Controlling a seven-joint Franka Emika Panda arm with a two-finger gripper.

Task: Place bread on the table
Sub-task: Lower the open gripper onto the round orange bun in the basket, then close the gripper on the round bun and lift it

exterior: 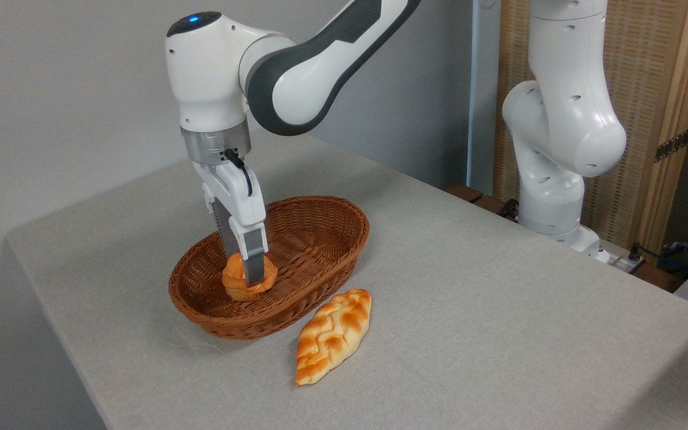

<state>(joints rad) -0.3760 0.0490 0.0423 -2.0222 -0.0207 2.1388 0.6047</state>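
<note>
The gripper [248, 276] is pointed straight down into a basket [320, 221], and its fingers are set on either side of the bun [237, 279], one finger being seen across the bun's front. Whether the bun is clamped cannot be told, as the far finger is hidden. The bun is seen inside the basket, near the left end, low against the woven floor; whether it is lifted clear cannot be told either. The move ahead is judged to be upward over the rim, then out to bare table [499, 310]. One bun, one basket, one braided loaf [333, 334] and two arms are counted. The loaf is laid on the cloth just in front of the basket.
</note>
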